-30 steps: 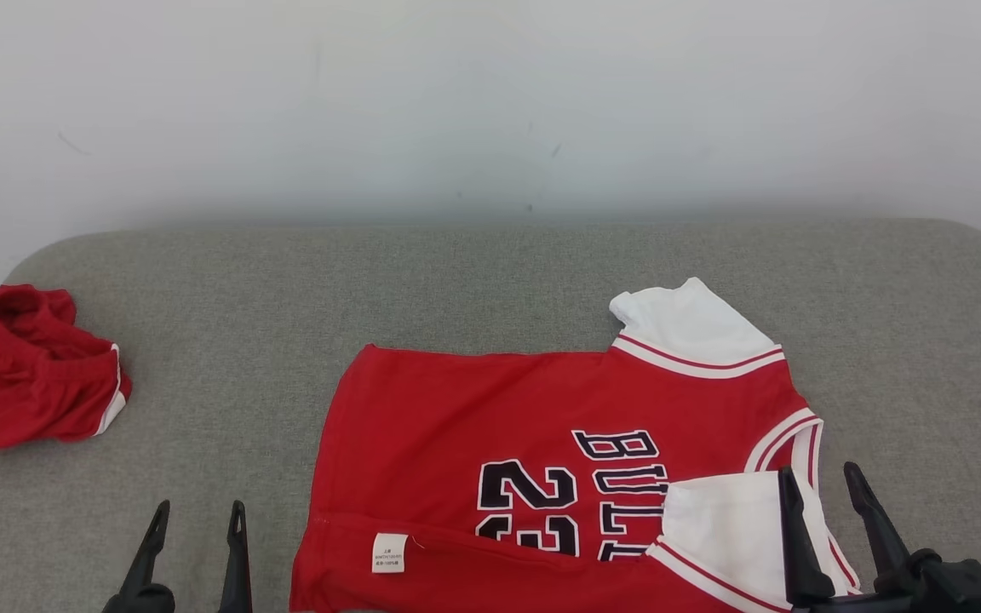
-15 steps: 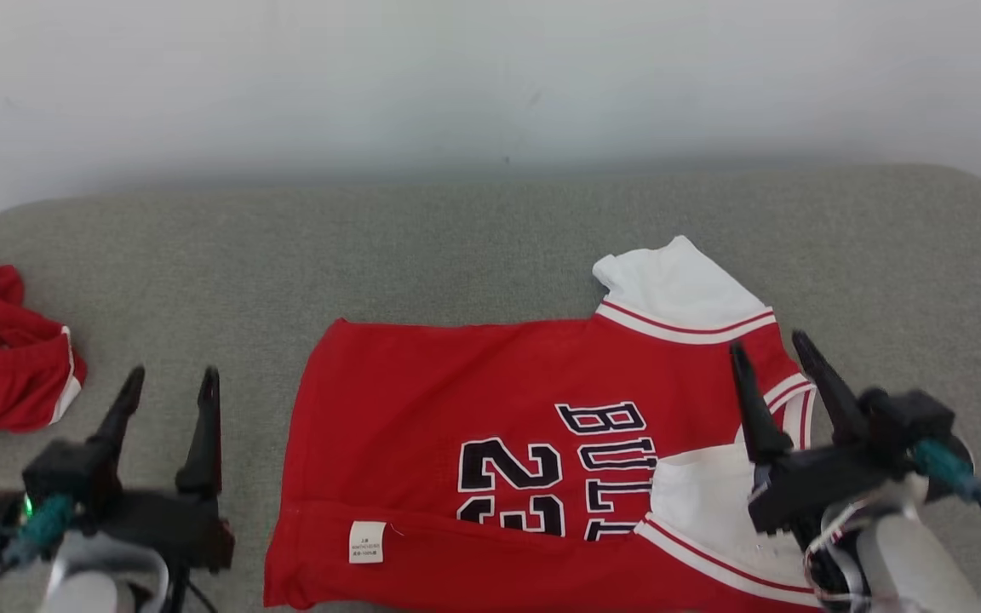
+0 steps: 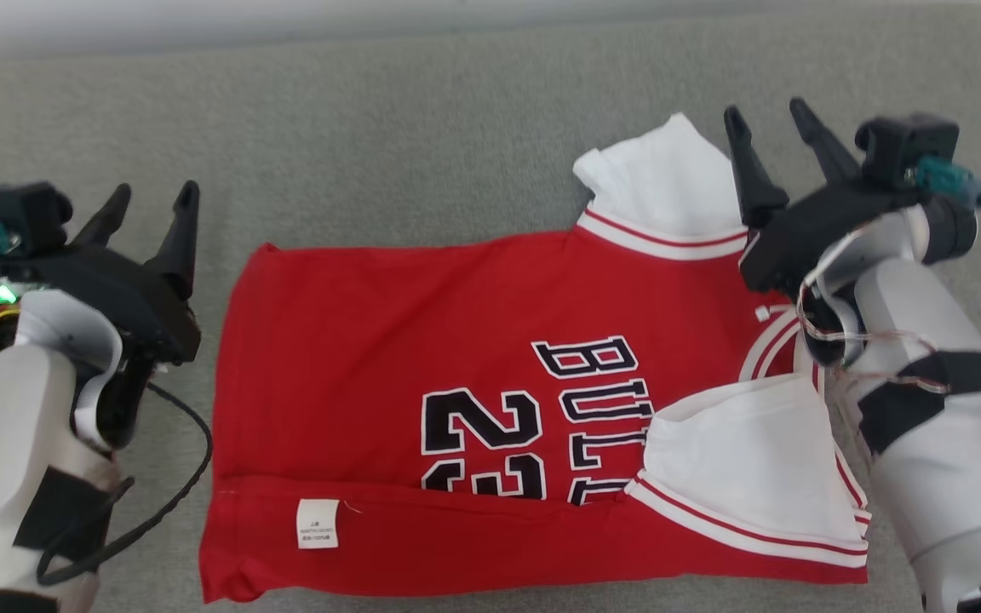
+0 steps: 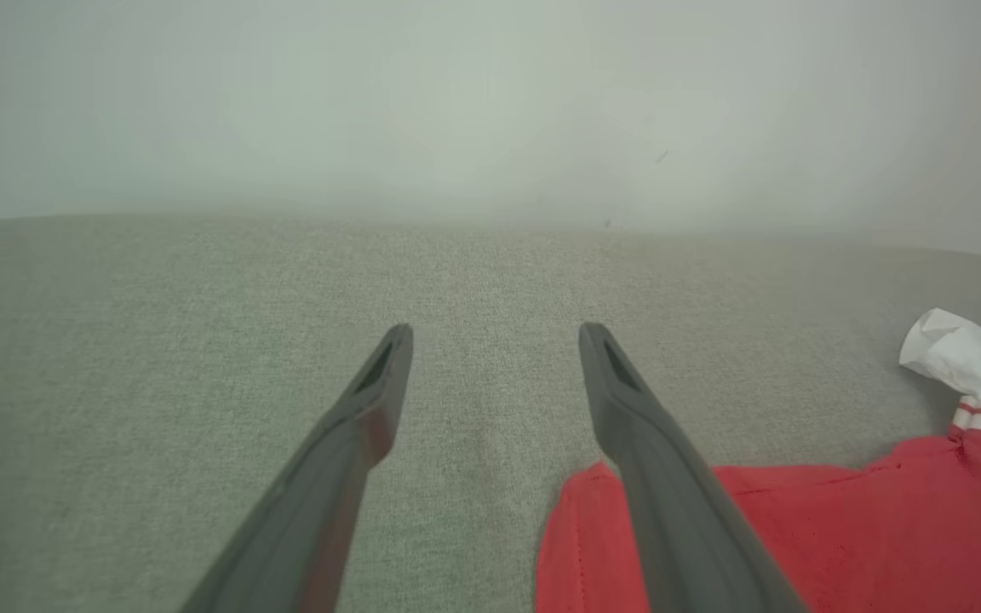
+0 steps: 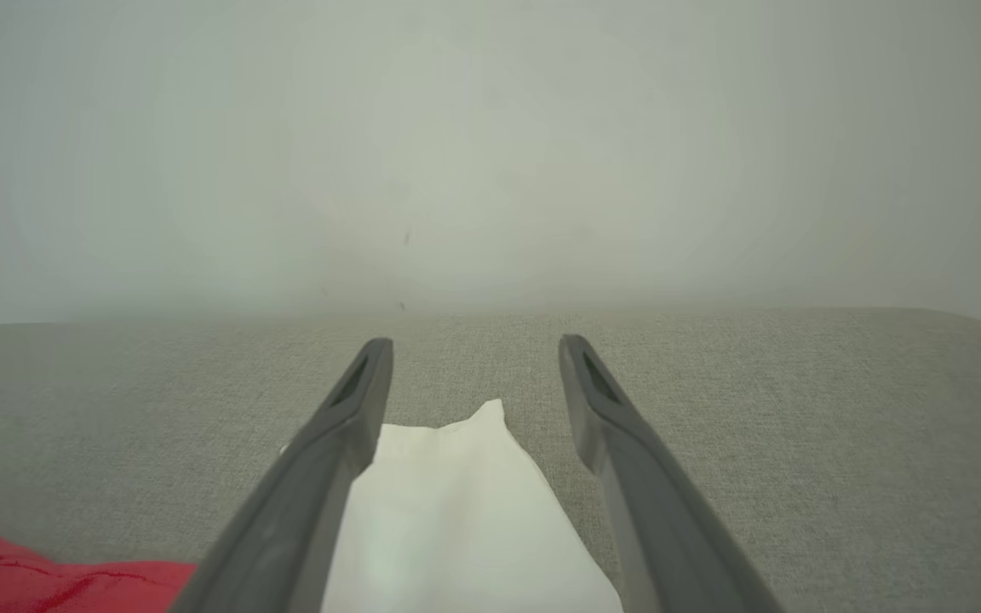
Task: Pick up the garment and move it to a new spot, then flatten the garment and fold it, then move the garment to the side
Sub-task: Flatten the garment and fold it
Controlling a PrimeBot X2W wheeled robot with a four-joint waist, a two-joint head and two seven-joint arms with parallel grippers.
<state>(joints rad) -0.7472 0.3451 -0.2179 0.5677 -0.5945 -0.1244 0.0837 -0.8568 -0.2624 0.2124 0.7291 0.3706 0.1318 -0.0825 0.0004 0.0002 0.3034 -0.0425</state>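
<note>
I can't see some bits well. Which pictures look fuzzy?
Head view: the jersey is sharp, its number readable. Left wrist view: the fingers look soft, the wall hazy. Right wrist view: the white sleeve is fuzzy too.

**Head view.** You look from above and behind the arms, steeply down on the grey cushion (image 3: 456, 128). You are close enough that the red garment (image 3: 354, 340) spans most of the width. The left gripper (image 3: 154, 191) stands at your left edge and the right gripper (image 3: 765, 111) at the upper right.

**Left wrist view.** You look low along the left gripper, across the cushion toward the pale wall (image 4: 490, 102). The garment's near corner lies at lower right.

**Right wrist view.** You look low and toward the wall here too, from just over the far white sleeve (image 5: 456, 511).

All three views share that sleeve, and both wrist views share the wall.
</note>
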